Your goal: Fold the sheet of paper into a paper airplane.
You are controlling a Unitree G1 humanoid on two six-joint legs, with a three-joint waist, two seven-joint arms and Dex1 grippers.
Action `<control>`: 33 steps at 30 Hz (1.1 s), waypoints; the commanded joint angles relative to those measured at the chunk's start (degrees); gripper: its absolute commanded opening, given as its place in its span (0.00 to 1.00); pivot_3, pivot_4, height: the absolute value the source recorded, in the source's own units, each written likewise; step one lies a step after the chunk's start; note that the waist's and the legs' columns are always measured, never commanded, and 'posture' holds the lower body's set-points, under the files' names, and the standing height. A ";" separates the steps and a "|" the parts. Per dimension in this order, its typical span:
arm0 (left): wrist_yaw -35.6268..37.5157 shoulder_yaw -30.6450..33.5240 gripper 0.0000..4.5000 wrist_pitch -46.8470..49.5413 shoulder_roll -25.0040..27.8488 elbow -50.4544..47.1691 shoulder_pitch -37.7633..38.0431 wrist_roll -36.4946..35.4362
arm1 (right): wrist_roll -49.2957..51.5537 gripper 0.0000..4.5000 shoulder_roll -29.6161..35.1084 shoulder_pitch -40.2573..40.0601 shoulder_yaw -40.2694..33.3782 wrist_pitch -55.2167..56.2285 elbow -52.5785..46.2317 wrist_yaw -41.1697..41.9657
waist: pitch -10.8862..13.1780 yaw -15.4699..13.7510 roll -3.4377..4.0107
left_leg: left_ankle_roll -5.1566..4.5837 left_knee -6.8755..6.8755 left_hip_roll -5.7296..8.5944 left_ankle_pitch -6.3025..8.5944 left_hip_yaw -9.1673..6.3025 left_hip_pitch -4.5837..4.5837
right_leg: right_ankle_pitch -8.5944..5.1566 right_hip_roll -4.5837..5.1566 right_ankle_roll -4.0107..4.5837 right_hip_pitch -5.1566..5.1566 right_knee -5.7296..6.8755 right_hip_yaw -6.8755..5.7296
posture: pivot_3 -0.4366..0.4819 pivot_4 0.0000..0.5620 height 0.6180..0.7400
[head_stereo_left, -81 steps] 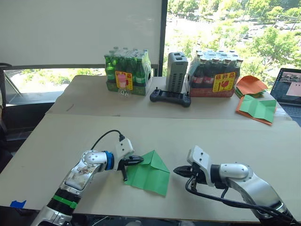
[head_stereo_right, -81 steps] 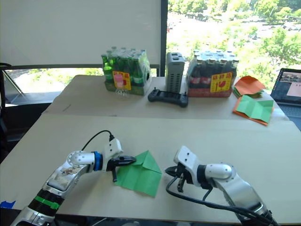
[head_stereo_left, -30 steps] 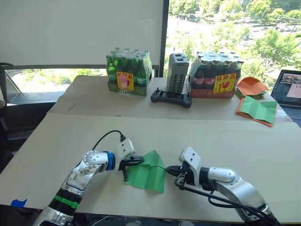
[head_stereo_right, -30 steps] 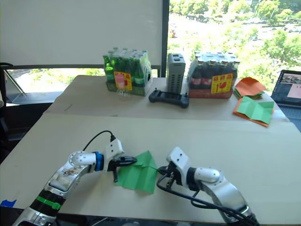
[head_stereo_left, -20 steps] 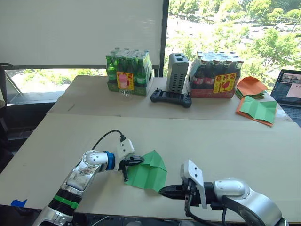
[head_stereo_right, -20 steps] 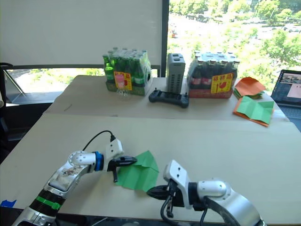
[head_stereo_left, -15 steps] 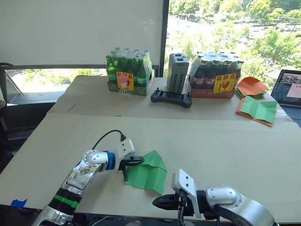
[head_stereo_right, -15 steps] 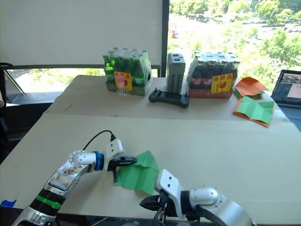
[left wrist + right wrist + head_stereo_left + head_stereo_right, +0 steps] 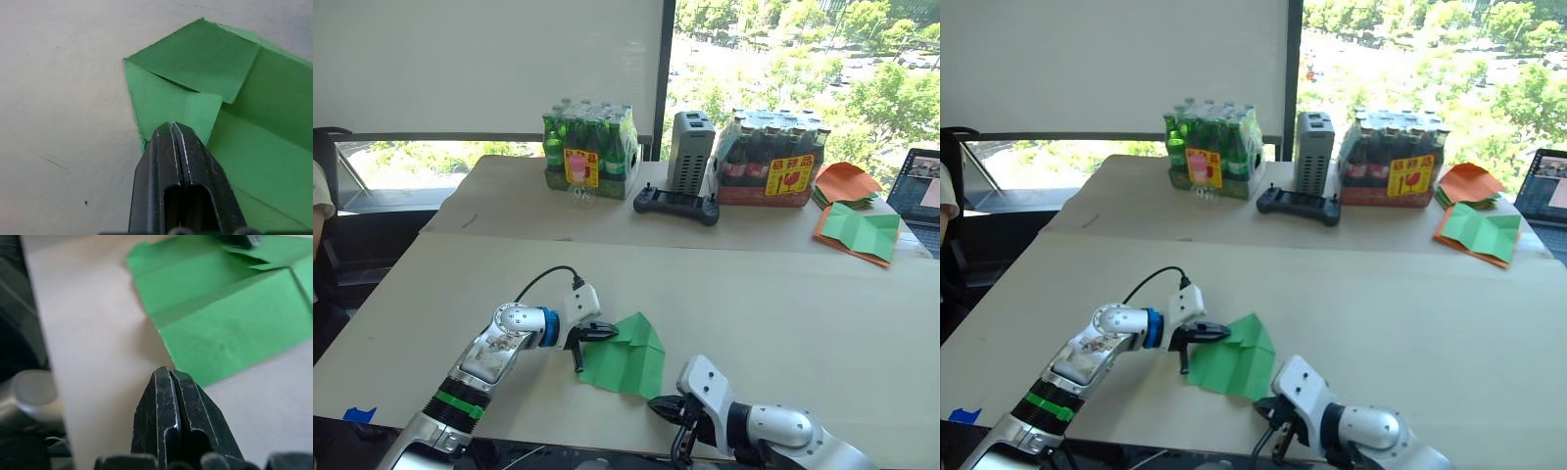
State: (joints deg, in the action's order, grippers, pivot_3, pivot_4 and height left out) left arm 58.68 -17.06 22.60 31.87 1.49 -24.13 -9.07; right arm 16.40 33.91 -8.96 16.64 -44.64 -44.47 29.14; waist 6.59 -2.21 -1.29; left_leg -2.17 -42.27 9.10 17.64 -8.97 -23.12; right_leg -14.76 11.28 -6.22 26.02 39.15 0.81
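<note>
Right hand (image 9: 658, 403), fingers closed and empty, had withdrawn to the sheet of paper's (image 9: 628, 354) 5 o'clock corner; left hand (image 9: 590, 340), closed, pressed its 9 o'clock edge.

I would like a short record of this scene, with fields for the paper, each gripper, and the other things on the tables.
paper: sheet of paper, bright green, partly folded with corner flaps turned in, lying flat on the near table
left gripper: left gripper, fingers shut, tips resting on the sheet's folded edge
right gripper: right gripper, fingers shut, just off the sheet's near corner, holding nothing
far table: two bottle packs, grey box, black controller, orange and green sheets, laptop
</note>
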 commanded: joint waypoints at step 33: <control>0.48 -1.50 0.01 1.00 -0.13 2.13 -0.08 2.22 | 1.71 0.00 -19.03 5.82 0.12 11.55 11.51 -3.81 | 0.00 0.30 0.02 | 0.02 0.02 -0.01 -0.01 0.00 0.18 | 0.00 -0.08 0.00 0.08 0.07 0.03 | 0.48 0.27 0.47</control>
State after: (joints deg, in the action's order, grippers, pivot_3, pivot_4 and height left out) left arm 59.30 -17.28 22.55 31.38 2.55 -25.08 -8.36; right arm 18.59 14.94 -4.42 15.31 -34.81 -33.36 24.11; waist 6.59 -1.92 -1.26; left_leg -2.15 -42.26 9.09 17.63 -8.97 -22.93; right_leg -14.76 11.20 -6.22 26.10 39.23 0.84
